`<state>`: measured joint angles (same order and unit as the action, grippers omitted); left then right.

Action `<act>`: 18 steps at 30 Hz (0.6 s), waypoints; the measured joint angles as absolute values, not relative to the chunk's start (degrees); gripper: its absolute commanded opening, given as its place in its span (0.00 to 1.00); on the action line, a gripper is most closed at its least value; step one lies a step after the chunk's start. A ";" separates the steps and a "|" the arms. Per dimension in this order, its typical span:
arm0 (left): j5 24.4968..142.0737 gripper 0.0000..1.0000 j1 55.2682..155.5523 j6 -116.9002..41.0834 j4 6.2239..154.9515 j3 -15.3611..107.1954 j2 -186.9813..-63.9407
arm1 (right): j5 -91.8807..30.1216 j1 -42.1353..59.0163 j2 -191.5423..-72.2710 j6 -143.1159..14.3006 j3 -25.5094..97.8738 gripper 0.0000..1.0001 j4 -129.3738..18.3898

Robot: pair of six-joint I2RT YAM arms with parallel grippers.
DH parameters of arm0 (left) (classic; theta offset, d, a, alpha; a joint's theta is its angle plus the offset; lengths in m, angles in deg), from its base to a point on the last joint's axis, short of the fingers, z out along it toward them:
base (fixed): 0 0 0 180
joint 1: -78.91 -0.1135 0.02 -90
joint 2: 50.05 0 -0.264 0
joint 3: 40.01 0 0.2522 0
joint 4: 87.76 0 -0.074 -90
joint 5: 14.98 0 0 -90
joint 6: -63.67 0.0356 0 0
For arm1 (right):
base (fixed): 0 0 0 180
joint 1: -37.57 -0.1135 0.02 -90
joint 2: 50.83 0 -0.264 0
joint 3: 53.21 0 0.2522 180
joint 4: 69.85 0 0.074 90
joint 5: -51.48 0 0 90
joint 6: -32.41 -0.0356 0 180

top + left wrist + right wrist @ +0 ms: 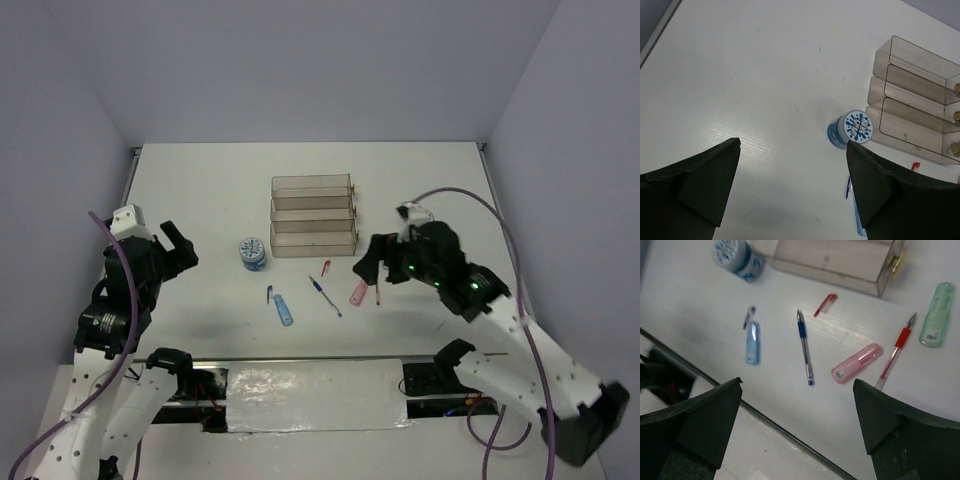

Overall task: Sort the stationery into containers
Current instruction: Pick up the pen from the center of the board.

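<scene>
stationery lies on the table, outside the clear containers.

Holds the left gripper raised at the left side, jaws spread wide, nothing between them. Bends the left arm sharply at the elbow, forearm upright. Stretches the right arm in from the near right corner, forearm slanting up and leftward. Carries the right gripper tilted downward, jaws equally wide, empty.
</scene>
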<state>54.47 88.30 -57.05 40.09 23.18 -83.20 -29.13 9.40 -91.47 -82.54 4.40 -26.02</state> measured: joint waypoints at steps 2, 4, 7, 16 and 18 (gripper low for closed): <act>54.31 0.99 88.30 -57.33 40.20 22.39 -82.55 | -33.79 0.92 -101.37 -81.08 7.51 1.00 -25.63; 54.27 0.99 88.30 -57.75 40.09 21.89 -82.06 | -38.27 -5.30 -111.77 -78.87 12.64 1.00 -24.27; 54.25 0.99 88.30 -57.81 40.11 21.78 -81.76 | -44.24 -10.33 -126.51 -75.33 20.93 0.98 -23.84; 55.45 0.99 88.30 -57.55 40.40 21.73 -81.74 | -49.33 -12.15 -149.02 -67.31 28.58 0.73 -20.76; 55.95 0.99 88.30 -57.46 40.44 21.73 -81.71 | -49.00 -12.80 -150.57 -66.87 28.56 0.70 -20.71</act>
